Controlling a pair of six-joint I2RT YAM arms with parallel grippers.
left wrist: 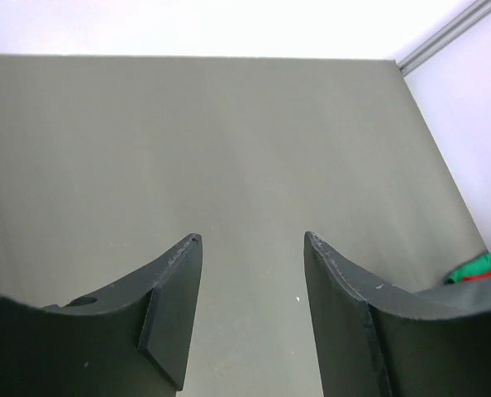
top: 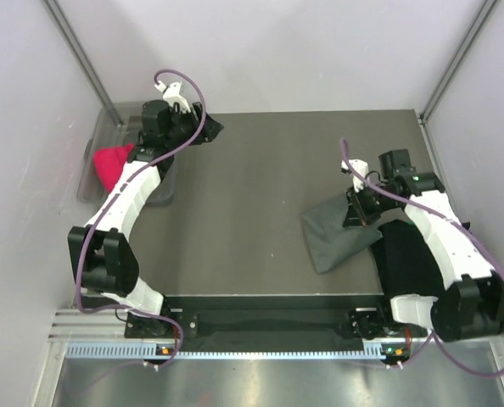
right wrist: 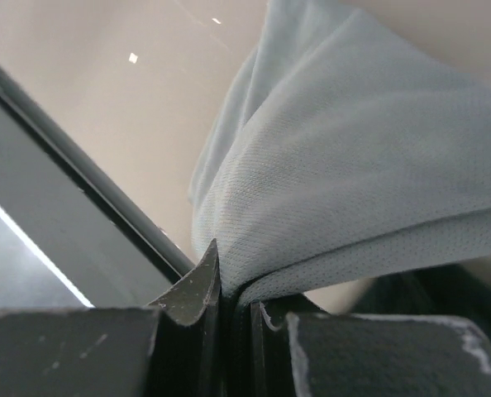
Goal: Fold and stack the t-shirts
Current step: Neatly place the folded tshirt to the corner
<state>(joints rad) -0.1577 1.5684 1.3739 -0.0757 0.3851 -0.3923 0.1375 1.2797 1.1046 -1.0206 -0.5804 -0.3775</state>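
Left hand (left wrist: 252, 238): partly open, with nothing between its fingers. It hangs over the bare far left part of the table (top: 252, 212), well apart from every shirt.
Right hand (right wrist: 229, 277): fingers pressed together, pinching a fold of the dark grey t-shirt (top: 341, 237). In the right wrist view the cloth bunches out of the pinch and rises away from it.
Dark grey t-shirt: over the right half of the table, a rumpled, roughly four-sided shape. Its far right corner is gathered up at the right hand; the rest hangs from the hand.
Black t-shirts (top: 409, 259): a flat dark pile at the near right of the table, just to the right of the grey shirt and touching its edge. The right arm partly covers them; how many lie there cannot be told.
Clear bin (top: 99, 182): at the far left edge of the table, beside the left arm.
Red cloth (top: 112, 163): bunched in the bin, close to the left arm's white link.
Green and red thing (left wrist: 477, 266): at the right edge of the left wrist view, too cut off to tell what it is.
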